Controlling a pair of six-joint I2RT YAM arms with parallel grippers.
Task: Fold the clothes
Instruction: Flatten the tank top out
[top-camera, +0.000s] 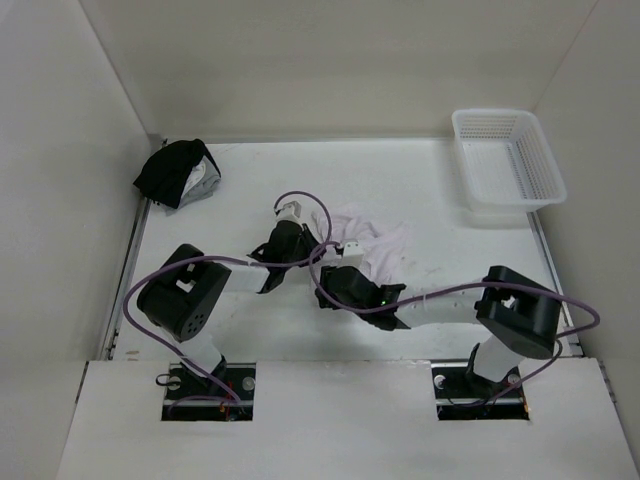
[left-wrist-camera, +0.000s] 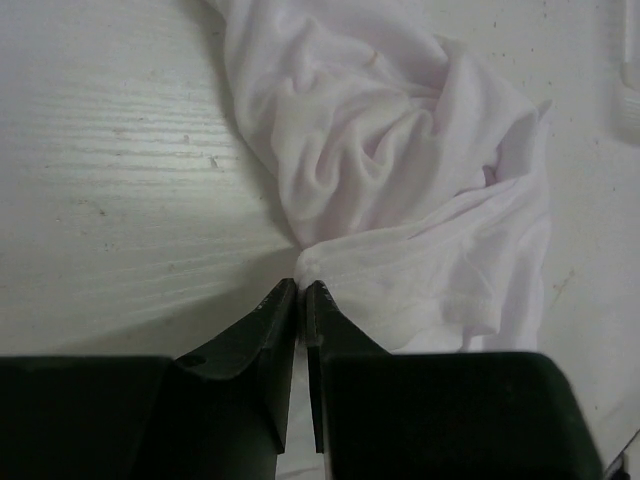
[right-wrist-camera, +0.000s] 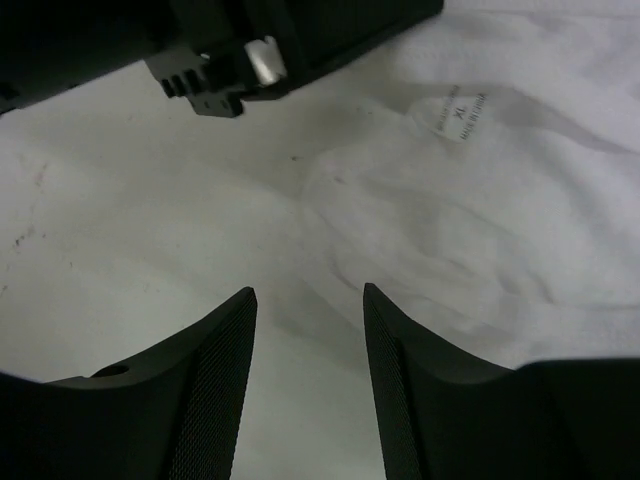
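Left jaws pinch the white garment (left-wrist-camera: 400, 170) at its edge; right jaws hang half open by it.

Reaching fwd w/ L arm (top-camera: 188, 292), pinching left gripper (left-wrist-camera: 302, 288) nearly closed, tips low. Stretching R arm (top-camera: 450, 300) across leftward, holding right gripper (right-wrist-camera: 310, 292) half open, pointed down.

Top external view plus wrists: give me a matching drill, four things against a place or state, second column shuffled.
Things:
1. white garment
2. plastic basket
3. black-and-grey bundle
4. right gripper

Place or state:
a. far left corner
b. jaws open over white fabric
c. crumpled, centre
d. far right corner

Pairs: 1-c, 2-d, 3-a, 4-b
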